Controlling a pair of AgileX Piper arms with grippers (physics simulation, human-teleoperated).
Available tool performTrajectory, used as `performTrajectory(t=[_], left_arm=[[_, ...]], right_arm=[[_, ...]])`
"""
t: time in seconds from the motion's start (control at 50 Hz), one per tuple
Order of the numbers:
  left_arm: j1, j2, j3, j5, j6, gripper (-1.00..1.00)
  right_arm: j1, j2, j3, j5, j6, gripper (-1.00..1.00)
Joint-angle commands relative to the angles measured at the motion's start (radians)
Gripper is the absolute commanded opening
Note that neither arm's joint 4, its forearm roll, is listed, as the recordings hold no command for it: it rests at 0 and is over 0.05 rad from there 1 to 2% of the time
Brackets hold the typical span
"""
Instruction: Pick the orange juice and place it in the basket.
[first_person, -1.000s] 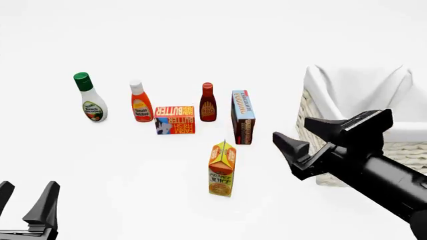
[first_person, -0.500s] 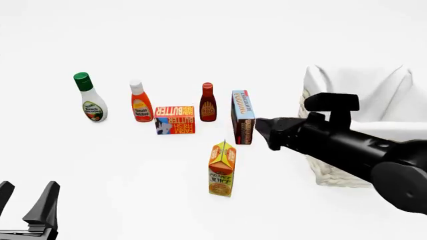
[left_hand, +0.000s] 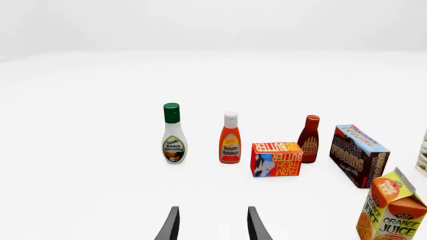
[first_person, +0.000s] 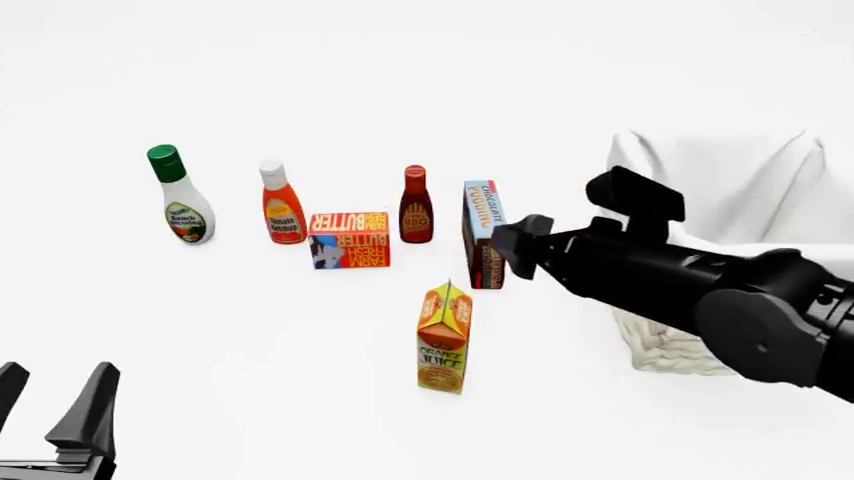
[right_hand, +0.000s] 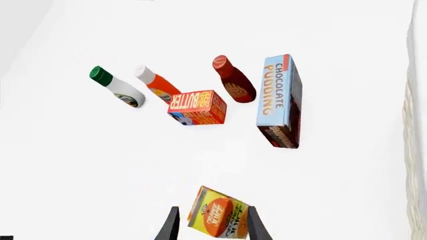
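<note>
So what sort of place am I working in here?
A simulated tabletop, most likely a grocery-sorting test scene, not a real room. The white table and backdrop are featureless, packaged groceries such as the orange juice and butter box stand in the open, and a lined basket waits beside them.

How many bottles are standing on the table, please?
3, in the far row: ranch bottle at left, ketchup bottle beside it, BBQ sauce bottle past the butter box. None seems hidden.
</note>
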Motion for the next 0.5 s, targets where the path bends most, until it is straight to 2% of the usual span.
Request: performTrajectory(t=[0.02,0.04,0.28,0.32,0.34,0.38,0.4,0.42,0.46,0.5], left_arm=[[0.000,0.000,0.000,0.000,0.000,1.00],[0.000,0.000,0.000,0.000,0.000,1.00],[0.000,0.000,0.000,0.000,0.000,1.00],[0.000,0.000,0.000,0.000,0.000,1.00],[0.000,0.000,0.000,0.000,0.000,1.00],[0.000,0.000,0.000,0.000,0.000,1.00],[0.000,0.000,0.000,0.000,0.000,1.00],[0.000,0.000,0.000,0.000,0.000,1.00],[0.000,0.000,0.000,0.000,0.000,1.00],[0.000,0.000,0.000,0.000,0.000,1.00]], right_arm=[[-0.002,0.043,-0.019,0.010,0.072,1.00],[0.007,0.055,-0.015,0.009,0.097,1.00],[0.036,0.115,-0.075,0.089,0.100,1.00],[0.045,0.119,-0.065,0.082,0.136,1.00],[0.043,0.130,-0.080,0.100,0.111,1.00],[0.044,0.128,-0.069,0.092,0.140,1.00],[0.044,0.130,-0.074,0.097,0.133,1.00],[0.046,0.125,-0.056,0.081,0.169,1.00],[0.046,0.134,-0.063,0.089,0.157,1.00],[0.051,0.132,-0.044,0.073,0.193,1.00]])
